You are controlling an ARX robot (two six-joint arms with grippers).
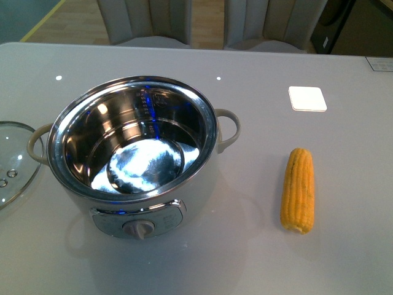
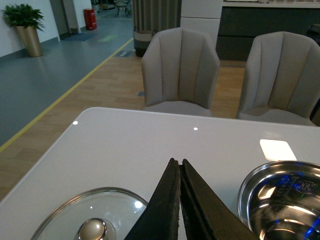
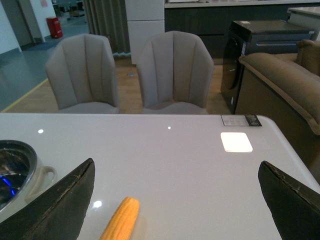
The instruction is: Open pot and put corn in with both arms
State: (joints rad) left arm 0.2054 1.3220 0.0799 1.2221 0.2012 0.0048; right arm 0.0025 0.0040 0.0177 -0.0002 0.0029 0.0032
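Pot [image 1: 212,123] open, corn [image 1: 298,190] lying apart.
Only your wrist views show tools: left tool [image 2: 179,163] clenched empty near the lid [image 2: 65,220], right tool [image 3: 176,164] spread wide near the corn.

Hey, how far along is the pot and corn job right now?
Done: the pot is open, its lid lying on the table beside it. In hand: nothing is held; the right gripper is open near the corn, and the left gripper is shut and empty. Remaining: the corn, lying right of the pot, needs picking up and placing inside.
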